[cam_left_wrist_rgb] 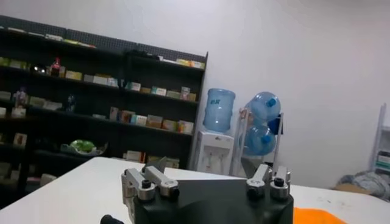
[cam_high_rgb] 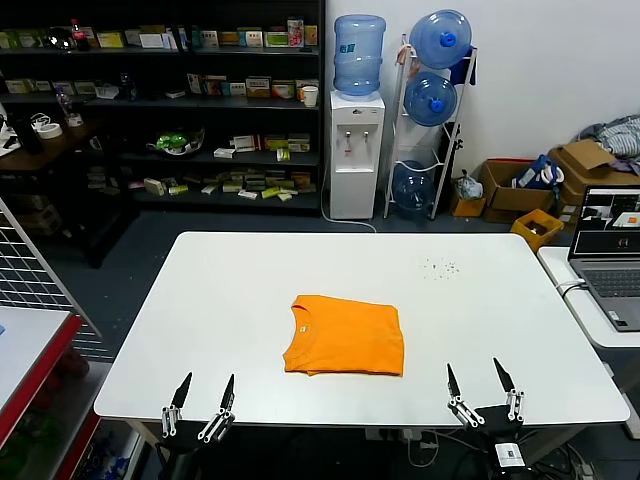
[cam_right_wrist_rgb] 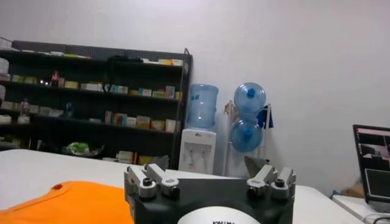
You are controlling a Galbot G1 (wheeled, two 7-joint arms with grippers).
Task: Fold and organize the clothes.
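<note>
T-shirt (cam_high_rgb: 345,335) folded, mid-table (cam_high_rgb: 200,300). Left gripper (cam_high_rgb: 204,394), right gripper (cam_high_rgb: 479,379) at near edge, wide, empty.

A white surface (cam_high_rgb: 480,300) fills the middle. Dark stocked shelves (cam_high_rgb: 170,100) stand at eleven o'clock beside a water dispenser (cam_high_rgb: 357,130) at twelve. A laptop (cam_high_rgb: 612,255) sits at three o'clock.

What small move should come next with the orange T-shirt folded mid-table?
Probably none on the cloth: the orange T-shirt already lies folded flat, and the left end effector and right end effector sit open at the table's near edge. Keep both parked.
</note>
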